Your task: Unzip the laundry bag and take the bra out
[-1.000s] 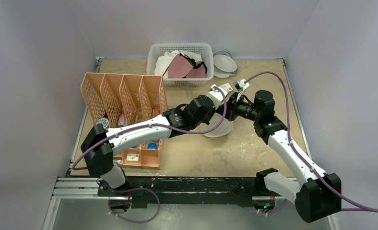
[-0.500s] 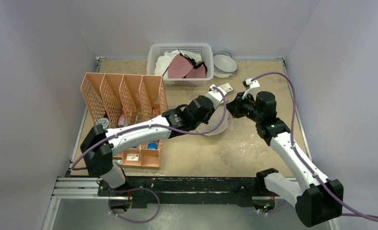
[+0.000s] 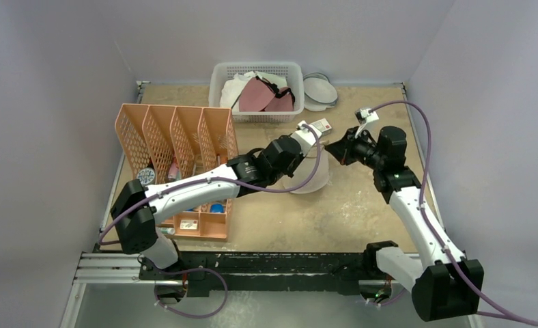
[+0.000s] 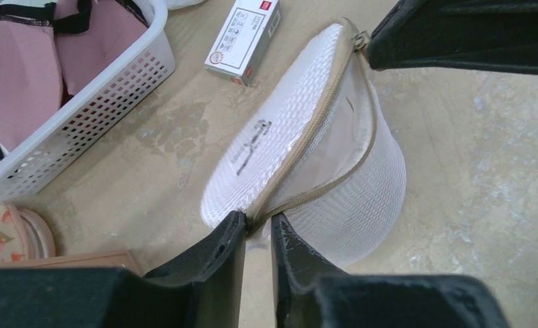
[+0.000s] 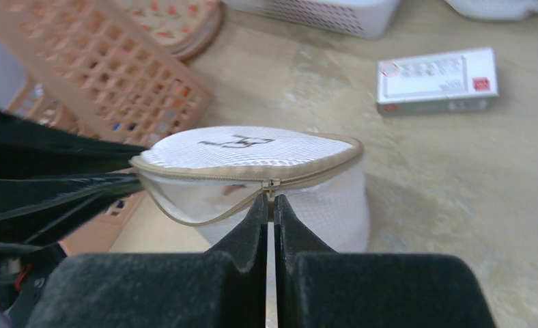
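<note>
White mesh laundry bag [image 3: 317,176] near the bench's middle, slightly toward the far edge, rim zip partly open, left gripper [image 4: 258,229] slightly open around the tan zip tape, right gripper [image 5: 271,203] clamped on the zip pull [image 5: 272,184], white basket [image 3: 216,89] by the far edge.

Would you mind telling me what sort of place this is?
Most likely a robotics lab test cell: plain grey walls box in a scuffed table, and robot arms are bolted to a rail at its near edge.
</note>
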Motion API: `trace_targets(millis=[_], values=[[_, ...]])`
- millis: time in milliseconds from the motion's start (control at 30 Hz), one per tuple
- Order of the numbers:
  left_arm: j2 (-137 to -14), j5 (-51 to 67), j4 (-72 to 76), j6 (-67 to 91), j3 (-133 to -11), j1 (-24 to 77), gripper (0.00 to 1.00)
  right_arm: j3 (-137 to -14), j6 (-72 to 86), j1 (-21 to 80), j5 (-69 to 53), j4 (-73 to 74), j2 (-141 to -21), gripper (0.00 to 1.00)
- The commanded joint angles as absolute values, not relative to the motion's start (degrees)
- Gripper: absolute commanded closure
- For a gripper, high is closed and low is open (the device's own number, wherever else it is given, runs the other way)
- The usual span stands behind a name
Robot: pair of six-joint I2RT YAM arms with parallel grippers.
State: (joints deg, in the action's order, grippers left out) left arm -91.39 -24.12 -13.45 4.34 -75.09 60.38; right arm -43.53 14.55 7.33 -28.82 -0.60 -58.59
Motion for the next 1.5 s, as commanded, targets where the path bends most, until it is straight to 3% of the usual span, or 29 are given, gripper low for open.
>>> trace_targets(millis=[0, 167, 433, 633, 867, 1033, 1233, 1333, 1467], values=[[-85.59, -16.38, -9.97, 2.42, -74.45, 60.34, 0.72, -43.04, 14.26, 7.96, -42.06, -9.56, -55.39, 1.00], [-82.39, -9.26, -6.53, 2.10, -71.93, 60.66, 0.61, -43.46, 16.14, 10.40, -43.66, -11.20, -56.40, 1.00], [-81.28, -21.45, -5.23, 2.60, -71.14, 60.73, 0.56, -44.58, 16.41, 16.87, -41.72, -12.53, -58.97, 1.00], [-85.92, -25.20, -10.76, 2.48, -75.14, 60.73, 0.58, -44.61, 16.70, 17.22, -41.66, -13.18, -59.33, 1.00], [-86.59, -20.15, -11.07, 2.26, -75.19, 60.76, 0.61, -44.54, 16.43, 17.29, -40.98, -12.77, -58.86, 1.00], [-87.37, -22.12, -11.72, 2.11, -75.83, 60.82, 0.78, -44.61, 16.02, 17.31, -39.55, -11.81, -58.65, 1.00], [-85.41, -24.17, -10.12, 1.76, -74.49, 60.81, 0.90, -44.92, 16.50, 17.22, -32.33, -7.34, -58.45, 1.00], [-84.96, -25.26, -9.82, 1.64, -74.27, 60.90, 1.00, -44.84, 18.06, 17.23, -26.62, -6.81, -57.95, 1.00], [-84.34, -26.05, -9.50, 1.55, -74.07, 61.04, 1.00, -45.04, 19.71, 16.86, -17.56, -3.95, -58.53, 1.00]])
